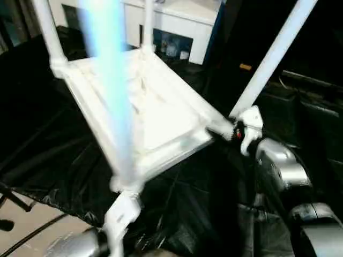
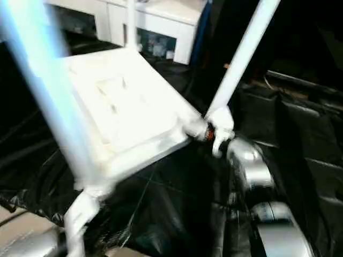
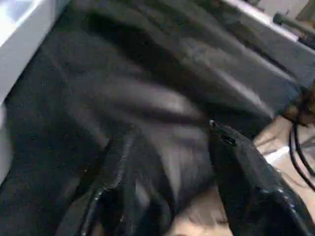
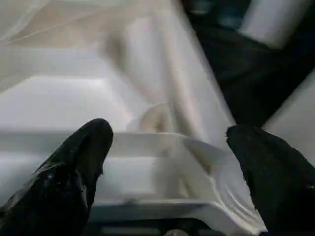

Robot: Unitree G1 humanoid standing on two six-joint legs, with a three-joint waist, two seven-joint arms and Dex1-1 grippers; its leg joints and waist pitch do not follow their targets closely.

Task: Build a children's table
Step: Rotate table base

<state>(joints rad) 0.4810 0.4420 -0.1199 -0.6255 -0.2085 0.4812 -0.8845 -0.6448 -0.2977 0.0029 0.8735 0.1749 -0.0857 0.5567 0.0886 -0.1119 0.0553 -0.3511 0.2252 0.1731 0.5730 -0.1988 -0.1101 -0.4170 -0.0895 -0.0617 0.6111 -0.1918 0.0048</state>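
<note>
The children's table lies upside down and tilted on a black sheet, its ribbed tabletop [image 1: 161,120] facing up. Legs rise from its corners: one close and blurred [image 1: 110,91], one at the far left [image 1: 45,29], one at the back [image 1: 147,21], and one at the right [image 1: 273,56]. My right gripper [image 4: 170,130] is open at the right corner, its black fingers [image 4: 83,157] standing wide on either side of the tabletop's rim [image 4: 147,142]. My left gripper [image 3: 170,129] is open below the near corner, with just the black sheet between its fingers [image 3: 246,182].
The black sheet [image 1: 203,203] covers the work surface and hangs over its front edge. A white cabinet [image 1: 177,21] stands behind the table. Bare floor with dark cables [image 1: 27,225] lies at the lower left. Dark boxes [image 1: 311,112] sit to the right.
</note>
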